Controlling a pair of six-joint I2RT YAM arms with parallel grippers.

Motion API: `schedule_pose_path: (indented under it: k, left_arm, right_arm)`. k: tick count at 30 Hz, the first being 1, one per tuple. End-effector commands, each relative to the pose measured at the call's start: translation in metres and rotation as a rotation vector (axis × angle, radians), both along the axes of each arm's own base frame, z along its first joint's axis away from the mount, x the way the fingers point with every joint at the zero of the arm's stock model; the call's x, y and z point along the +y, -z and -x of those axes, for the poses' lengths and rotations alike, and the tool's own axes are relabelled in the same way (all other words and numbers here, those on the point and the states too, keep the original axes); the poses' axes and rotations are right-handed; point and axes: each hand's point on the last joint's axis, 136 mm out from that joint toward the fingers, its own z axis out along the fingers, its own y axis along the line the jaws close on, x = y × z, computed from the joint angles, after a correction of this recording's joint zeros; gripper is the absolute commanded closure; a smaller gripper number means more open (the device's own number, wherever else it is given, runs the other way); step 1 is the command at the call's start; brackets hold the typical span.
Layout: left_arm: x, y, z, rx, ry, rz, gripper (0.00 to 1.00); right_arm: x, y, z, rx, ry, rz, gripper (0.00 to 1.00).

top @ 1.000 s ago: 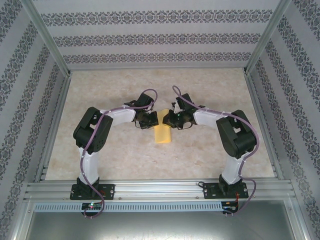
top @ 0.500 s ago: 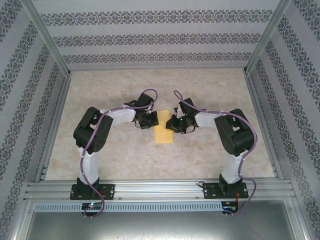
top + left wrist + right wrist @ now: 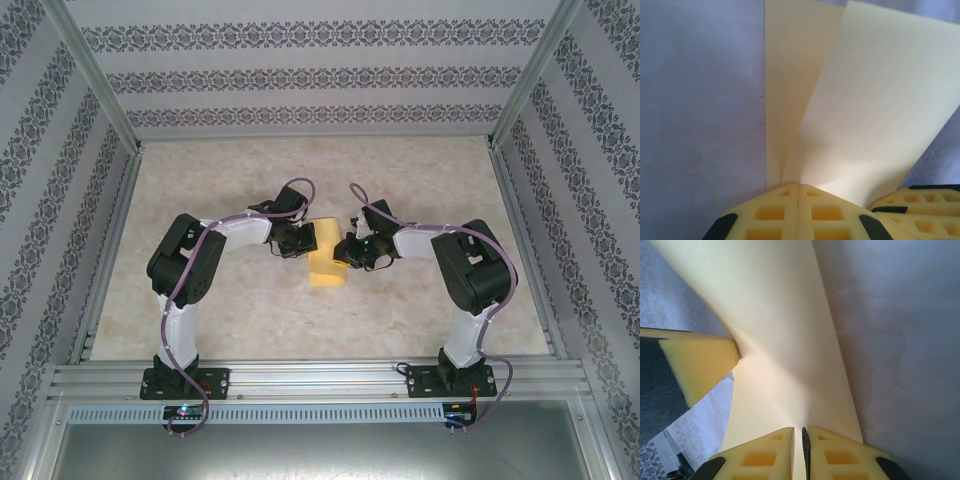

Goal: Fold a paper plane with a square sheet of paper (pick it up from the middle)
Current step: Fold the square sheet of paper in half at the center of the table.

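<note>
Tabletop mottled beige, patterned walls around, yellow paper centred

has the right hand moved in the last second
Yes. In the top view the right hand has drifted slightly nearer and rightward, toward its own base, now opening slightly at the sheet of paper.

A pale, mottled beige surface lies inside walls papered in grey ornamental bands. Aluminium posts rise at the far corners. An aluminium rail runs along the near edge, a perforated strip beside it.
</note>
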Motion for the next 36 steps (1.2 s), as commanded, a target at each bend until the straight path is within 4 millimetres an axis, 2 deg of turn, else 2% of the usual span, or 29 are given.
schedule_pose_path:
  k: [1, 6, 14, 18, 21, 26, 29, 32, 36]
  left_arm:
    - [0.011, 0.029, 0.023, 0.091, 0.017, -0.092, 1.0]
    - [0.011, 0.029, 0.023, 0.091, 0.017, -0.092, 1.0]
    - [0.011, 0.029, 0.023, 0.089, 0.015, -0.091, 1.0]
    - [0.012, 0.028, 0.023, 0.09, 0.017, -0.093, 1.0]
    - [0.013, 0.029, 0.024, 0.089, 0.015, -0.096, 1.0]
    - [0.012, 0.028, 0.024, 0.087, 0.02, -0.096, 1.0]
    - [0.012, 0.029, 0.024, 0.088, 0.021, -0.097, 1.0]
    - [0.011, 0.028, 0.024, 0.088, 0.028, -0.097, 1.0]
    - [0.012, 0.029, 0.024, 0.089, 0.029, -0.102, 1.0]
  right_arm:
    - [0.016, -0.029, 0.005, -0.058, -0.058, -0.058, 0.85]
    - [0.017, -0.021, 0.017, -0.035, -0.061, -0.051, 0.85]
    - [-0.006, 0.014, 0.033, 0.031, -0.021, 0.038, 0.85]
    - [-0.012, 0.023, 0.038, 0.047, -0.015, 0.064, 0.85]
    - [-0.007, 0.015, 0.036, 0.04, -0.024, 0.041, 0.85]
    - [0.004, -0.022, 0.026, -0.038, -0.037, -0.012, 0.84]
    - [0.009, -0.034, 0.027, -0.058, -0.05, -0.042, 0.84]
    - [0.008, -0.03, 0.031, -0.05, -0.06, -0.034, 0.84]
    - [0.003, -0.008, 0.041, -0.001, -0.059, -0.002, 0.85]
